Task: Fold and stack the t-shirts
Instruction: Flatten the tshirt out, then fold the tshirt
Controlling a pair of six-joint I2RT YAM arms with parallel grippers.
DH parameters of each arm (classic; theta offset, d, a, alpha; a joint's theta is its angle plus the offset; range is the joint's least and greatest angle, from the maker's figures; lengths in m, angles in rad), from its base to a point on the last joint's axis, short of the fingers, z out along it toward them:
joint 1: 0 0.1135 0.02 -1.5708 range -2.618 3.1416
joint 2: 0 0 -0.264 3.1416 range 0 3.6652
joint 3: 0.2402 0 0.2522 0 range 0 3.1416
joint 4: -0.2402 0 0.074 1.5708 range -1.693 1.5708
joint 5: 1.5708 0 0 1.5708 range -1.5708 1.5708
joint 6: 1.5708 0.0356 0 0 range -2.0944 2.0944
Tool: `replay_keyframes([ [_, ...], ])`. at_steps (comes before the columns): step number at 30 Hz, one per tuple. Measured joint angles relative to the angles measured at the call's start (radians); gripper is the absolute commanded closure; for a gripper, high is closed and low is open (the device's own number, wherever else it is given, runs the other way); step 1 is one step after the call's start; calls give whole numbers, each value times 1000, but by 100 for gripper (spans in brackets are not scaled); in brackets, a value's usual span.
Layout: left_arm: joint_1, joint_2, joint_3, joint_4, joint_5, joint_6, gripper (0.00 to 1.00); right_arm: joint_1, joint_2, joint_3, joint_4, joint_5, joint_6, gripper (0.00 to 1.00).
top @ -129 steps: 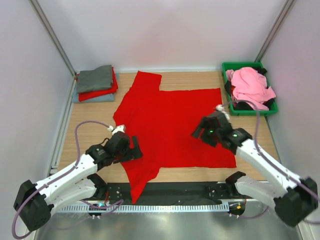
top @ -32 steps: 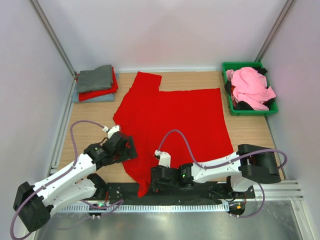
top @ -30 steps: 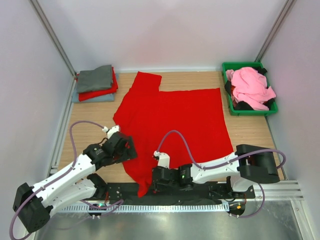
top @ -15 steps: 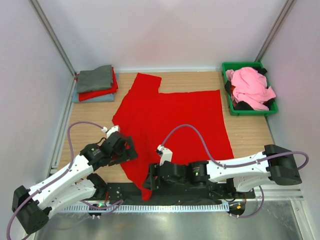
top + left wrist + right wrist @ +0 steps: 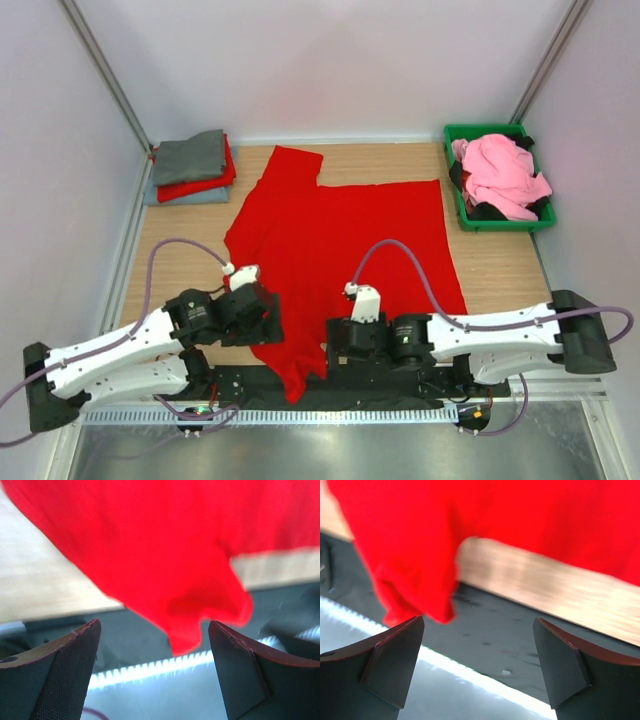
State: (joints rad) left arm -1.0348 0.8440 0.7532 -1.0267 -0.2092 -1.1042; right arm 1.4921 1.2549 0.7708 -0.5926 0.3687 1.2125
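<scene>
Two claws flank one sleeve in the top view, and both look spread. The large red t-shirt (image 5: 340, 235) lies open on the table (image 5: 500, 262). Its near sleeve (image 5: 296, 362) trails onto the black strip (image 5: 400, 384) at the near edge. The left gripper (image 5: 264, 318) sits just left of that sleeve and the right gripper (image 5: 338, 345) just right of it. Working this near each other, the arms could knock together if both reach for the sleeve at once. The folded stack (image 5: 190, 165) waits in the far left corner. The green bin (image 5: 484, 131) at the far right holds a pink shirt (image 5: 500, 170) and something dark.

In the left wrist view, the fingers (image 5: 65, 672) stand wide apart with nothing clamped. The rumpled sleeve tip hangs beyond them, over the strip. A pinch here may catch only the top layer, or bunch the cloth so that the fold comes out crooked.

In the right wrist view, the fingers (image 5: 390, 665) are likewise parted and empty. The sleeve lies off to the left of the gap, with bare wood and strip ahead. Closing from here would likely grab nothing, or scrape the strip. Both wrist views are blurred, so exact contact cannot be told.
</scene>
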Motion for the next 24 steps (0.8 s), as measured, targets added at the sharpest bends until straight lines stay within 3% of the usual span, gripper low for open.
replay_keyframes([
  [8,-497,195,1,-25,-47,-286,13,-87,-315,-41,-200,103,26,3],
  [12,-654,295,0,24,-65,-411,18,-89,-428,-79,-247,127,51,3],
  [24,-698,440,-32,209,-114,-541,35,-89,-464,-104,-319,135,85,5],
])
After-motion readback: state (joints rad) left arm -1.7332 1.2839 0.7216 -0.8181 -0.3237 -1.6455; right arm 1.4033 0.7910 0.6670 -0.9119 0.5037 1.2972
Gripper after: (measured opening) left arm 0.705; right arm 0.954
